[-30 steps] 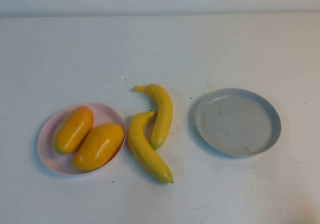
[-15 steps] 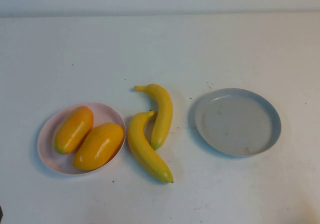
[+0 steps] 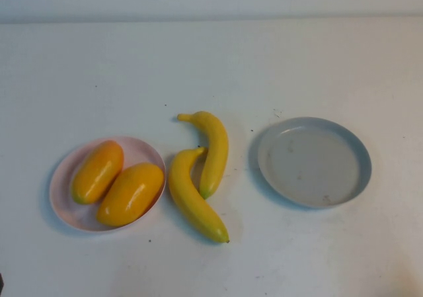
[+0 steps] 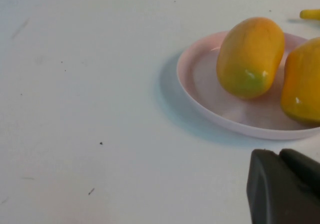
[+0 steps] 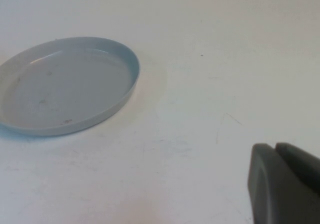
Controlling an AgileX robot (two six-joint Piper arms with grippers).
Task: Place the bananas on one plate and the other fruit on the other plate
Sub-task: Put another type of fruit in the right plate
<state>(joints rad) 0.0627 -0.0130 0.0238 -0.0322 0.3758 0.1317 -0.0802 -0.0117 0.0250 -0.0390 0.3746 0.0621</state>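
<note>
Nothing shifted on the table [image 3: 211, 65] since a second ago. Two mangoes [image 3: 131, 193] side by side and touching on the pink plate [image 3: 66, 171], at the robot's left. Two bananas [image 3: 193, 201] touching on bare table just right of that plate, between the two plates, one [image 3: 214, 148] lying farther back. Grey plate [image 3: 360, 165] at the right, holding no fruit. Left gripper [image 4: 282, 189] low near the pink plate's rim, clear of it. Right gripper [image 5: 282, 184] off beside the grey plate, apart from it. Fingers shut on both grippers.
</note>
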